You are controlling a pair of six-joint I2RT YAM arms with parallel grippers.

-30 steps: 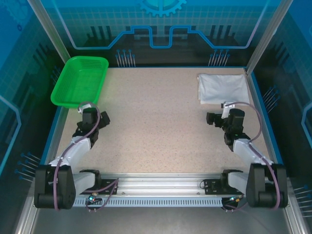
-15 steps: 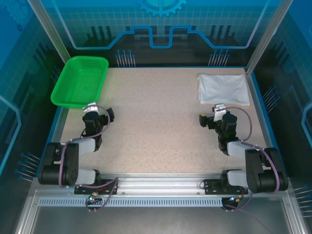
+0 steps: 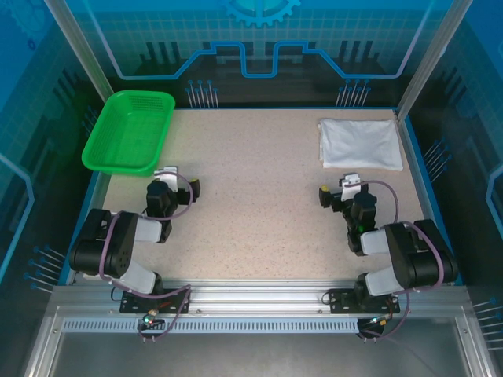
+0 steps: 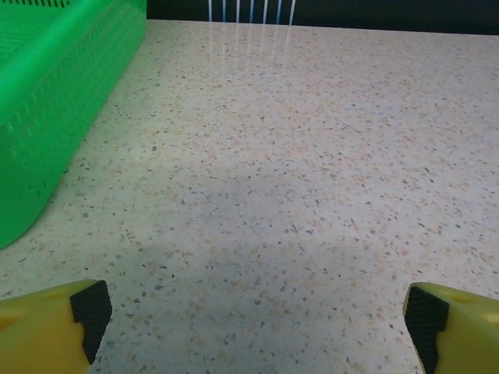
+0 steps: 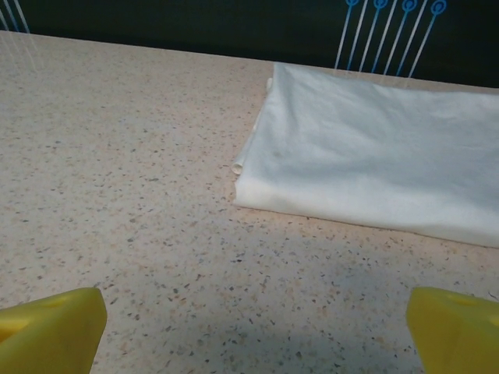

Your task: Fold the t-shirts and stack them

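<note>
Right wrist: thick folded edge of the t-shirts (image 5: 374, 156) ahead of spread right gripper (image 5: 257, 319); left gripper (image 4: 259, 312) spread too.

Robot lab cell: grey-black robot arms (image 3: 118, 247) on a slotted aluminium rail (image 3: 259, 297), speckled beige tabletop (image 3: 251, 181) ahead of them, aluminium frame posts (image 3: 78, 47) and blue circuit-print panels (image 3: 314, 31) beyond.

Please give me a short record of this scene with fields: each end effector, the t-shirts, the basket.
left end effector: open, empty, above bare table beside the green basket
right end effector: open, empty, facing the t-shirts, apart from them
t-shirts: folded white pile, far right corner
green basket: far left corner, empty
</note>
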